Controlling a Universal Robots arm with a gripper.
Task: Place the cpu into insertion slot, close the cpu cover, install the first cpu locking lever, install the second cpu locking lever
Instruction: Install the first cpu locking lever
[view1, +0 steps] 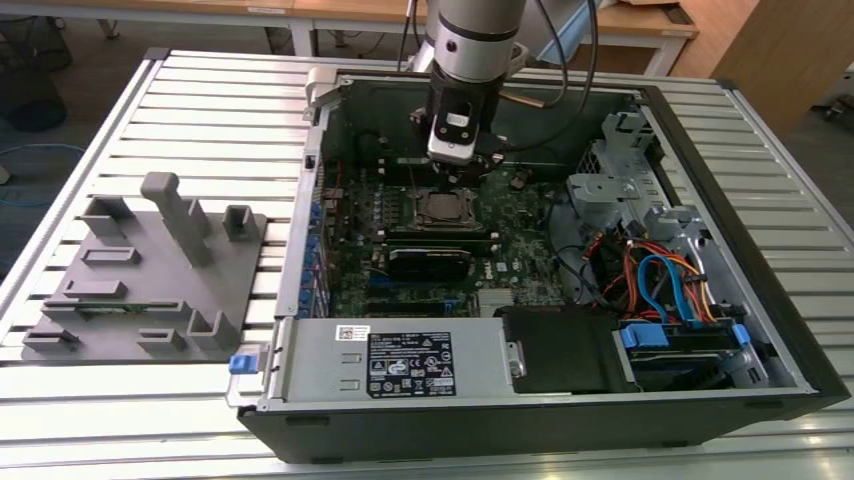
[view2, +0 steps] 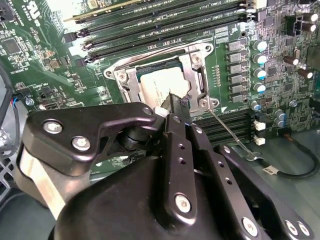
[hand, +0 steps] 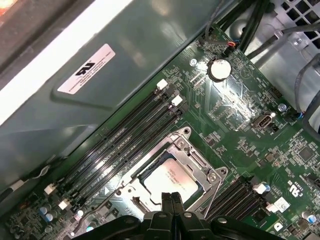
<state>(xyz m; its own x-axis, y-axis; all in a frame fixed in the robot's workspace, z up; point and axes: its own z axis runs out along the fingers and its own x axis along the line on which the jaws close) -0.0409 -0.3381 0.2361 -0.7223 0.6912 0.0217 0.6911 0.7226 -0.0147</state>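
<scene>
The cpu (view2: 156, 85) (hand: 172, 181) lies flat in the insertion slot (view1: 441, 208), its dull silver top showing. The cpu cover (view2: 196, 64) (hand: 176, 146) lies down around it, framing the chip in its window. My gripper (view1: 454, 182) (view2: 172, 106) (hand: 172, 199) hangs just over the socket's edge. Its fingers are shut together with nothing between them, the tips at the cover's rim beside the chip. A thin metal locking lever (view2: 232, 135) juts out from the socket's corner over the board.
The green board sits deep in an open computer case (view1: 747, 200) with tall walls. Memory slots (view2: 165, 25) run along one side of the socket, and a black block (view1: 427, 262) sits on another side. Cables (view1: 661, 280) fill the exterior view's right. A grey fixture plate (view1: 147, 280) lies on the table.
</scene>
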